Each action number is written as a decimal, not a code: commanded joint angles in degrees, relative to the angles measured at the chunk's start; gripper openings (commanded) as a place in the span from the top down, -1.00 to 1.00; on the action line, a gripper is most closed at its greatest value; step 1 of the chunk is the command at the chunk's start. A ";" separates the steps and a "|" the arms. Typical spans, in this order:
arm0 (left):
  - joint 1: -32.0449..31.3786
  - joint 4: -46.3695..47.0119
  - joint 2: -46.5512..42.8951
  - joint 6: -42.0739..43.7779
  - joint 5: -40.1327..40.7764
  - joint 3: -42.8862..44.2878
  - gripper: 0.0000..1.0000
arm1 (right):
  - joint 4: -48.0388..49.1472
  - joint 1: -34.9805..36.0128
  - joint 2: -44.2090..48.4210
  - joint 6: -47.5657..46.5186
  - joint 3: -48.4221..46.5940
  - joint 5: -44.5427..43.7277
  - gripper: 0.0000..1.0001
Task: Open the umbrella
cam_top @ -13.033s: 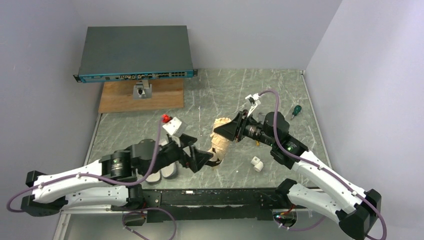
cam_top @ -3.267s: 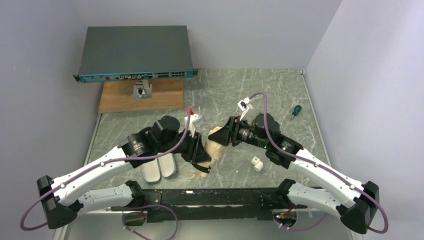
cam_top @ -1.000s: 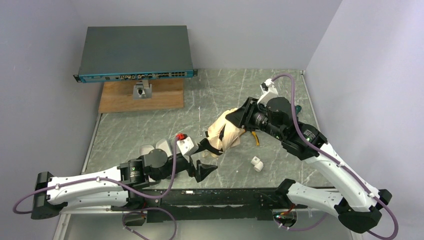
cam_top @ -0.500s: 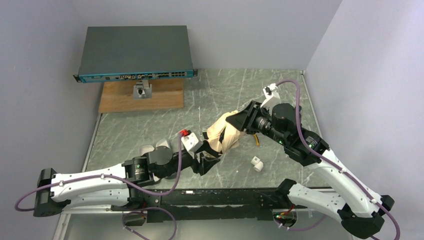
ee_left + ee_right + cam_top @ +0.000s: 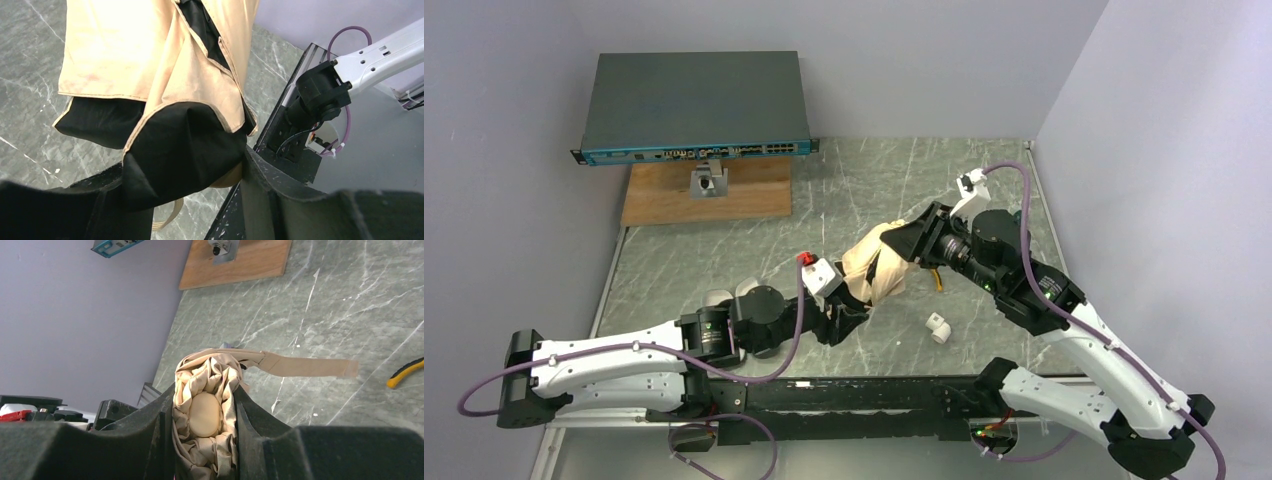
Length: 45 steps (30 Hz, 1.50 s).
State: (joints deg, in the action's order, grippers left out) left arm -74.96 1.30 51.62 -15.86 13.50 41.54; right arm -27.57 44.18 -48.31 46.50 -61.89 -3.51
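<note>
The umbrella (image 5: 876, 265), a cream-beige bundle with a black underside, hangs tilted above the table between both arms. My right gripper (image 5: 906, 246) is shut on its top end. In the right wrist view the gathered fabric and oval cap (image 5: 205, 414) fill the gap between the fingers, and the strap tab (image 5: 310, 367) sticks out to the right. My left gripper (image 5: 848, 314) is at the lower end. In the left wrist view black fabric (image 5: 180, 155) spans the jaws, a tan part presses the right finger (image 5: 280, 200), and a tan loop (image 5: 164, 220) dangles below.
Lavender-grey case shells (image 5: 722, 297) lie partly under the left arm. A small white piece (image 5: 938, 327) and a yellow-handled tool (image 5: 939, 281) lie right of the umbrella. A network switch (image 5: 694, 105) and a wooden board (image 5: 744, 192) sit at the back left.
My left gripper has moved down and to the right onto the umbrella's lower end, and its jaws have narrowed around it. The right arm has shifted slightly, still holding the top.
</note>
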 commanded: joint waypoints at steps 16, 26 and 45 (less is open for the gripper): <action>-0.10 -14.56 -9.71 -6.09 0.83 -2.80 1.00 | -7.83 -0.62 0.19 -10.11 -17.55 -21.10 1.00; -0.20 -35.67 -16.35 -14.36 2.44 -5.28 1.00 | -11.33 -0.94 -0.32 -14.09 -21.61 -25.70 1.00; -0.85 -31.29 -8.79 -13.88 2.94 7.04 -0.97 | -14.44 -1.48 -7.53 -13.78 -26.79 -17.76 1.00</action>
State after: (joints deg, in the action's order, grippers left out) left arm -75.57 -38.85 41.50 -34.15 13.43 42.57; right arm -46.02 42.72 -54.13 30.55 -88.31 -26.13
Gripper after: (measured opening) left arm 0.985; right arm 0.386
